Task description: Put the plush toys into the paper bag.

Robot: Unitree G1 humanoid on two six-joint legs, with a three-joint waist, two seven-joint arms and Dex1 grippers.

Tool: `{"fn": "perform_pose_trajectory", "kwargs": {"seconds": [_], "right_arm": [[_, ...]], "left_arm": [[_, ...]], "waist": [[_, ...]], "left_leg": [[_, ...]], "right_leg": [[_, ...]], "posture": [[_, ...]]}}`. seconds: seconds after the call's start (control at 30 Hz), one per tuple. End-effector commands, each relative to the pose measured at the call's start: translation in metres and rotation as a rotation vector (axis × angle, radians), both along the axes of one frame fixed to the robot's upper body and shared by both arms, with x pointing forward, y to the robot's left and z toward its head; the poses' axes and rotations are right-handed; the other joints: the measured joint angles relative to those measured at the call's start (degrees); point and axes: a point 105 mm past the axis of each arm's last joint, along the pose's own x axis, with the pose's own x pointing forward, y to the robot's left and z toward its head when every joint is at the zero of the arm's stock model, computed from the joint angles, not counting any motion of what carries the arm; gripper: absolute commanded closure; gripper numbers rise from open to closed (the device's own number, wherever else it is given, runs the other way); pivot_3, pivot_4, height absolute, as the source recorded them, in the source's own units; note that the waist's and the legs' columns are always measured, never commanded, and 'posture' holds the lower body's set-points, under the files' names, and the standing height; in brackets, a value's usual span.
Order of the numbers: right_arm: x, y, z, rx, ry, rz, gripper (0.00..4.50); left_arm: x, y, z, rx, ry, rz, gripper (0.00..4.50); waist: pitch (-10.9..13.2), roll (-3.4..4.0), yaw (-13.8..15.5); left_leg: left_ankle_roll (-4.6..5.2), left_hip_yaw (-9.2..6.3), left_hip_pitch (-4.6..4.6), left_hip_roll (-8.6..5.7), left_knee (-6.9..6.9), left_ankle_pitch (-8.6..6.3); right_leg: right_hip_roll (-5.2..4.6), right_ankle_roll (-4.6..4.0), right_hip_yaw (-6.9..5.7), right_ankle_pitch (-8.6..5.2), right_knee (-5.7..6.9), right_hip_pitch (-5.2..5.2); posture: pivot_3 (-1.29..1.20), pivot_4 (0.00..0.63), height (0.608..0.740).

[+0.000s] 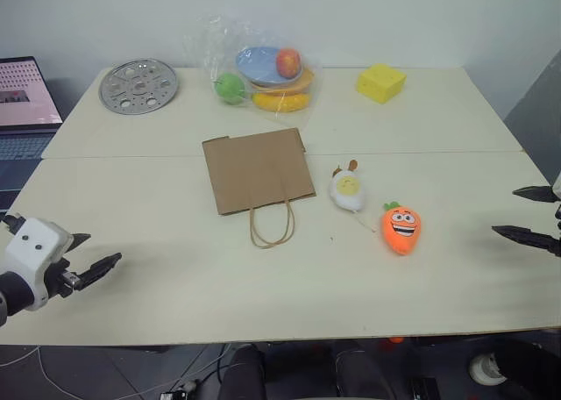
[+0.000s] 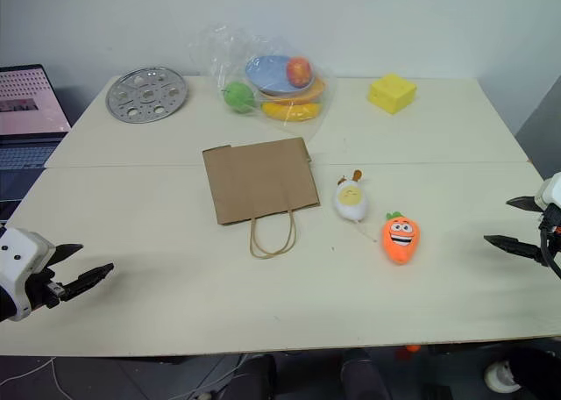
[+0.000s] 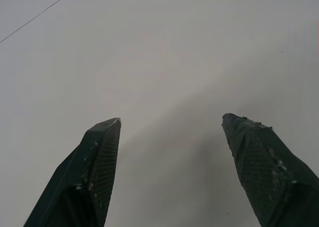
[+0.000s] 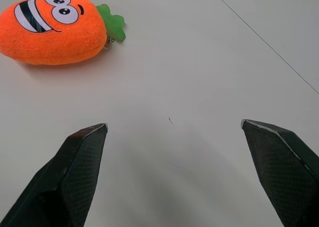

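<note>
The brown paper bag (image 1: 257,170) lies flat in the middle of the table (image 1: 175,303), its rope handles pointing toward me. To its right lies the white-yellow egg-like plush toy (image 1: 347,188), and a little nearer and further right the orange carrot plush toy (image 1: 401,227). My right gripper (image 1: 507,210) hovers open at the table's right edge, pointing toward the carrot (image 4: 55,28) with a stretch of bare table between them. At the near left corner my left gripper (image 1: 101,249) stands open over bare tabletop, with nothing between its fingers (image 3: 99,157).
At the back stand a clear plastic bag (image 1: 263,71) with fruit and a blue plate, a yellow block (image 1: 381,82) and a perforated metal disc (image 1: 138,86). A laptop (image 1: 26,93) sits off the table's left side. A seam (image 1: 131,157) crosses the tabletop.
</note>
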Motion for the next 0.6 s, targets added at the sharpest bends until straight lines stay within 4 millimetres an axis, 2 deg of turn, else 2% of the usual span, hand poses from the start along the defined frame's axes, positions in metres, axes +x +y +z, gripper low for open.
{"fn": "perform_pose_trajectory", "kwargs": {"seconds": [0.03,0.6], "right_arm": [[0.0017,0.0034,0.0123,-0.009,-0.052,0.018,0.00],[0.0091,0.0074,0.0118,0.001,-0.066,0.030,0.00]], "left_arm": [[0.0016,-0.0011,0.0174,-0.014,-0.053,-0.013,1.02],[0.0013,0.0034,0.0196,0.018,-0.099,0.034,1.02]], "waist": [[0.00,0.00,0.00],[0.00,0.00,0.00]], "left_leg": [[0.00,0.00,0.00,0.00,0.00,0.00],[0.00,0.00,0.00,0.00,0.00,0.00]], "right_leg": [[0.00,0.00,0.00,0.00,0.00,0.00],[0.00,0.05,0.00,0.04,0.01,0.00]], "posture": [[0.00,0.150,0.740],[0.00,0.150,0.740]]}}
